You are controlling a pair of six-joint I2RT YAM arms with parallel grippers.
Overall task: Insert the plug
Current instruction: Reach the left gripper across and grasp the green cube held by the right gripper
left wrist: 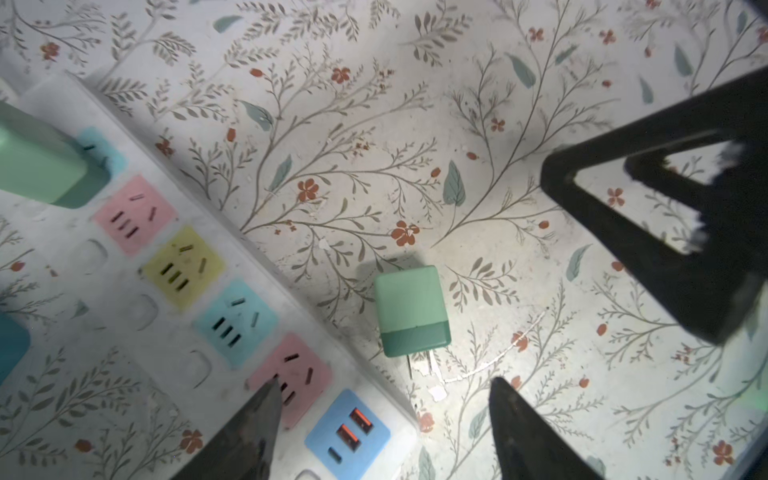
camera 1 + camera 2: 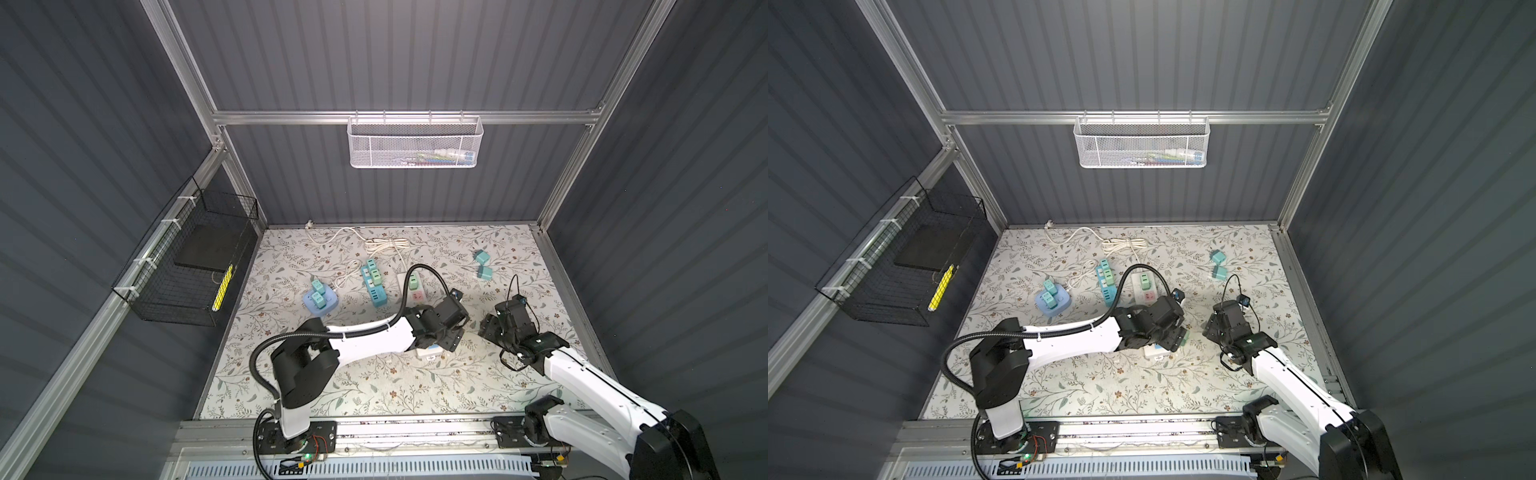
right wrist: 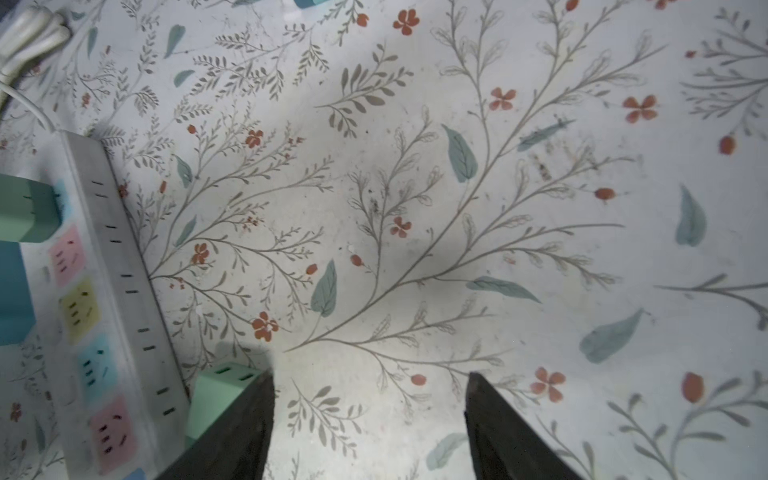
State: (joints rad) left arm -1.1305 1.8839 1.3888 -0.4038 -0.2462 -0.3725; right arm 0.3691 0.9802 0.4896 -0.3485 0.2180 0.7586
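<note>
I'm hovering the left hand (image 1: 385, 380), spread wide and empty, over the green plug (image 1: 409, 307) lying beside the power strip (image 1: 104, 357) on the tabletop (image 1: 374, 124). I'm planning to pinch its flat sides squarely. The right hand (image 3: 370, 376) is standing open, empty.

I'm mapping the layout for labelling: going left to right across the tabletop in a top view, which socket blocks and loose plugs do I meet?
Blue round socket hub → teal power strip → white power strip → pair of loose green plugs.
</note>
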